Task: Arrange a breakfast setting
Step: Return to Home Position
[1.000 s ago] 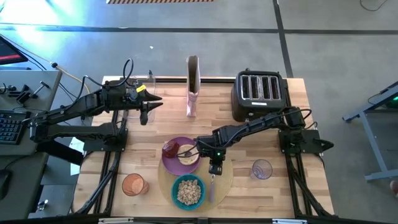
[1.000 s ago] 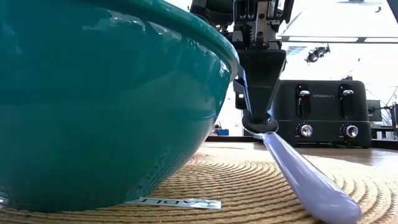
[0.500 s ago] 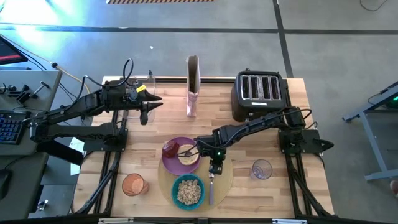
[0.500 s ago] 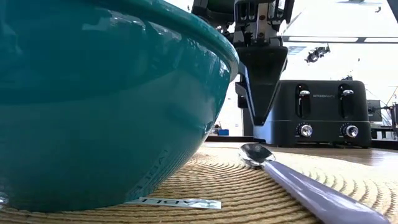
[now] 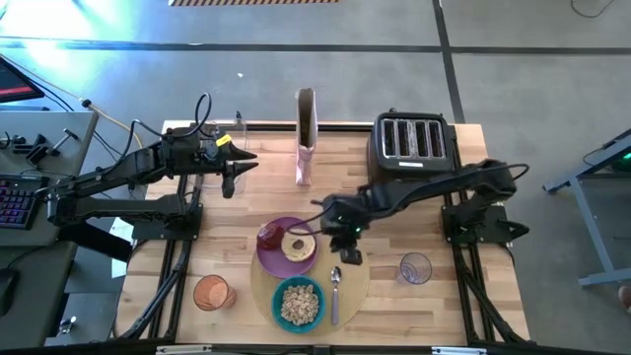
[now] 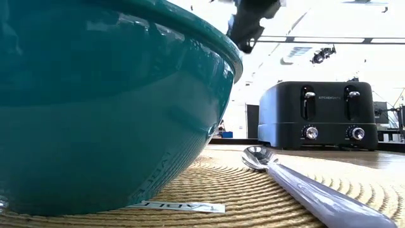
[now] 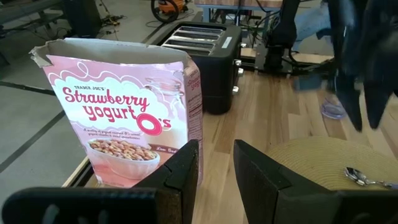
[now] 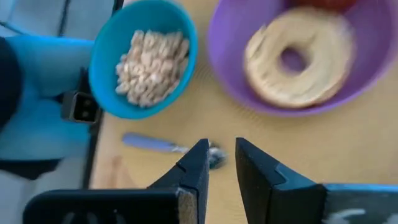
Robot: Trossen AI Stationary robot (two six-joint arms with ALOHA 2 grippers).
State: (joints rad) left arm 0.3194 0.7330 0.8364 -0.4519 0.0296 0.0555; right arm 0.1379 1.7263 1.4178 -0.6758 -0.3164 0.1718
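Toaster (image 5: 410,150) and cereal box (image 5: 306,138) behind mat (image 5: 356,282)

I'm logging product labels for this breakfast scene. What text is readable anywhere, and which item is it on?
"TRADER JOE'S": front of the cereal box, left wrist view.
"Strawberry yogurt O's": same box front, large pink lettering.
Smaller print low on that box: too small to read.
Brand lettering on the toaster: too small to read.
Tag on the mat beside the teal bowl: upside down, not legible.

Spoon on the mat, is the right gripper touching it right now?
Apart. The low view shows the spoon lying flat on the mat, with the right gripper raised well above it and clear air between.
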